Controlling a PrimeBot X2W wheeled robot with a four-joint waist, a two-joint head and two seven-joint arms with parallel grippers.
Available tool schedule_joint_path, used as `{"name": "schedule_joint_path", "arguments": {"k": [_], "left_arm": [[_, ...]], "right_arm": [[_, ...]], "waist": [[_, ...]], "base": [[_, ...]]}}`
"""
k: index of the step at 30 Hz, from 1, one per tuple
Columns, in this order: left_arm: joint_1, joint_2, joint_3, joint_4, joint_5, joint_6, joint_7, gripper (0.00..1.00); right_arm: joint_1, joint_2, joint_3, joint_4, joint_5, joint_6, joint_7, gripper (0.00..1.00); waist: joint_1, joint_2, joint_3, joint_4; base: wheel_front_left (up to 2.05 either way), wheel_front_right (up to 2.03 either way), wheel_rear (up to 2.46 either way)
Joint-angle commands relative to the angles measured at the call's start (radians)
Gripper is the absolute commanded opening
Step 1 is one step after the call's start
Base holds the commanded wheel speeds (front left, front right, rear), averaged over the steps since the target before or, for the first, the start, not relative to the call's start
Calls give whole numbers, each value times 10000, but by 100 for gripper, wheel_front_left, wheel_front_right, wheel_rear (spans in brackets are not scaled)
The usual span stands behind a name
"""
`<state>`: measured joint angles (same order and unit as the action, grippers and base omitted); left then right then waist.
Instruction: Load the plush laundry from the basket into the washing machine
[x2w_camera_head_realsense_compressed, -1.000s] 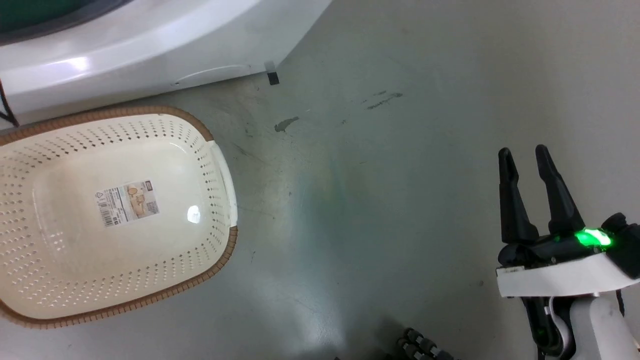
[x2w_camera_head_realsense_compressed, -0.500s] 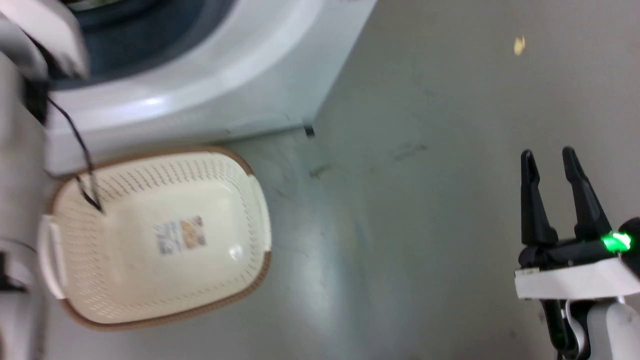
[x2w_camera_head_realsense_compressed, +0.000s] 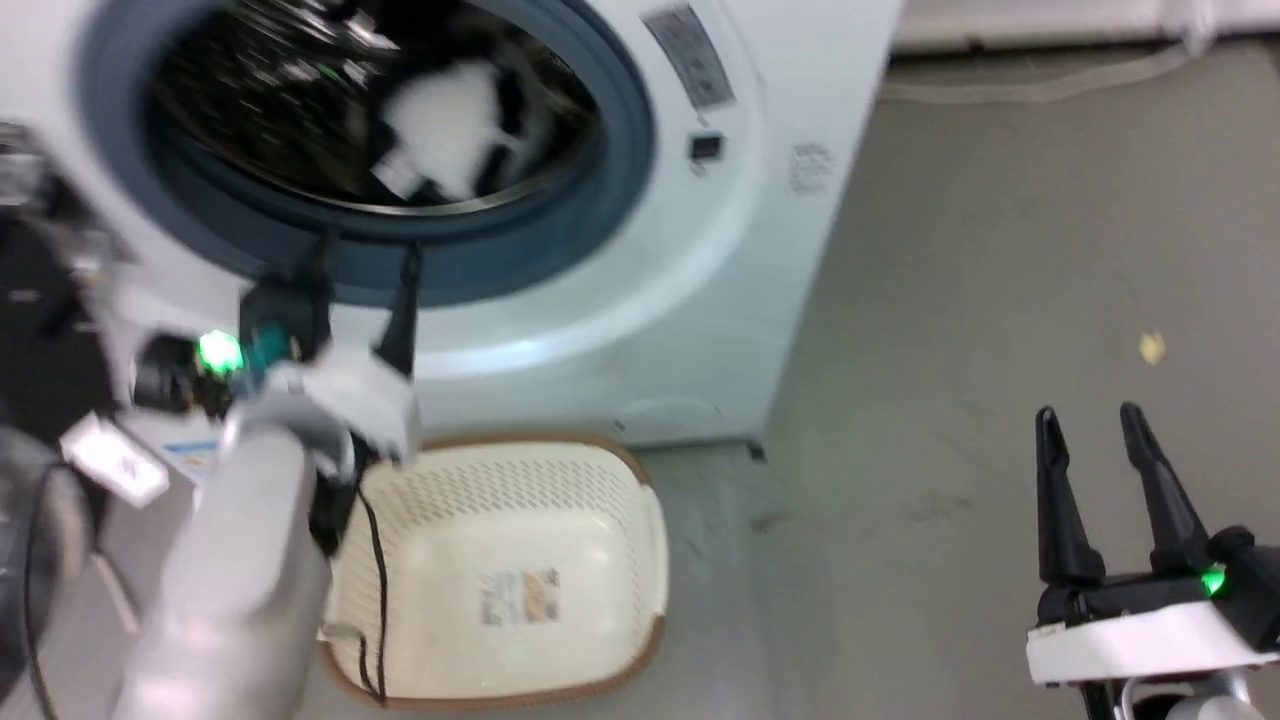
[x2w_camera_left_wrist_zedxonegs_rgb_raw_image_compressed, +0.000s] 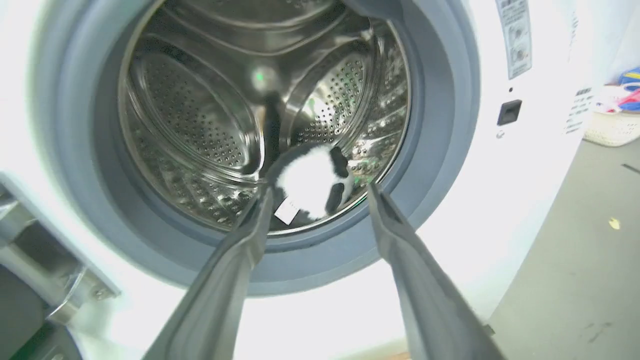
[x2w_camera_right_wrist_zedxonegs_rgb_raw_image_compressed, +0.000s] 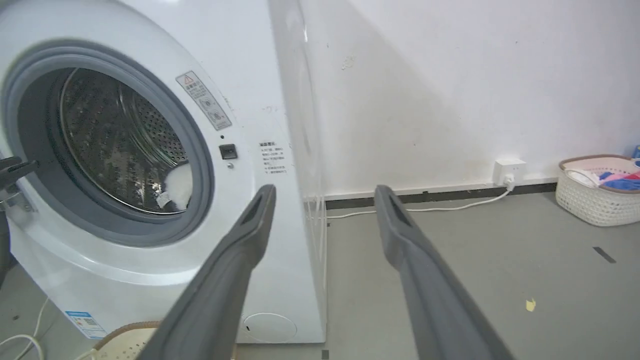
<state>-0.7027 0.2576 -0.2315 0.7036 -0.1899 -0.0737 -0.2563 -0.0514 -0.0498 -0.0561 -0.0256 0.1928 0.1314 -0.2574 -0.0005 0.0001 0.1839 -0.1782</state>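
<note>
Head camera swung up from emptied basket to washing machine; plush laundry lay inside drum, apparently just released. Left end effector hovered before drum, fingers apart, empty; right end effector idle aside, fingers apart.

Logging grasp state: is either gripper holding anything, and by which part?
Nothing is held. The left gripper and right gripper are open; the plush toy lies inside the washing machine.
</note>
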Motion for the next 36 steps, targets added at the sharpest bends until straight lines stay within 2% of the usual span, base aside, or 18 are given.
{"name": "schedule_joint_path", "arguments": {"k": [1,8,12,14,18,21,32,33,36], "left_arm": [[672,-14,116,-531,-27,110,-53,100],[4138,-194,777,-3343,-124,615,-54,100],[5321,-317,942,-4143,-16,855,-54,100],[6124,-701,1133,-4824,-111,1065,-54,100],[6791,-1127,1302,-5417,-142,1175,-54,100],[7161,-1283,1321,-5730,68,1090,-54,100],[7524,-1439,1369,-5734,583,971,-55,100],[7437,-1469,1362,-5714,558,957,6,0],[7436,-1470,1367,-5716,560,956,12,0]], "right_arm": [[197,-4,-16,22,-38,-7,-44,100],[746,-4,100,185,-32,-7,-44,100],[907,-4,264,209,-202,-7,-44,100],[1096,-4,325,260,-309,-7,-44,100],[1396,-4,398,372,-496,-7,-44,100],[1603,-4,403,429,-536,-7,-44,100],[1620,-4,484,526,-550,-7,-44,100],[1494,0,474,512,-516,0,4,0],[1493,0,472,512,-518,0,10,0]], "waist": [[5,-1,-1070,972],[5,-1,-1667,1463],[5,-1,-1787,1594],[5,-1,-1878,1751],[5,-1,-1951,1945],[5,-1,-2004,2038],[5,-1,-1979,2039],[6,-1,-1968,2044],[6,-1,-1968,2043]], "base": [[0,0,0],[0,0,0],[0,0,0],[0,0,0],[0,0,0],[0,0,0],[0,0,0],[0,0,0],[0,0,0]]}}
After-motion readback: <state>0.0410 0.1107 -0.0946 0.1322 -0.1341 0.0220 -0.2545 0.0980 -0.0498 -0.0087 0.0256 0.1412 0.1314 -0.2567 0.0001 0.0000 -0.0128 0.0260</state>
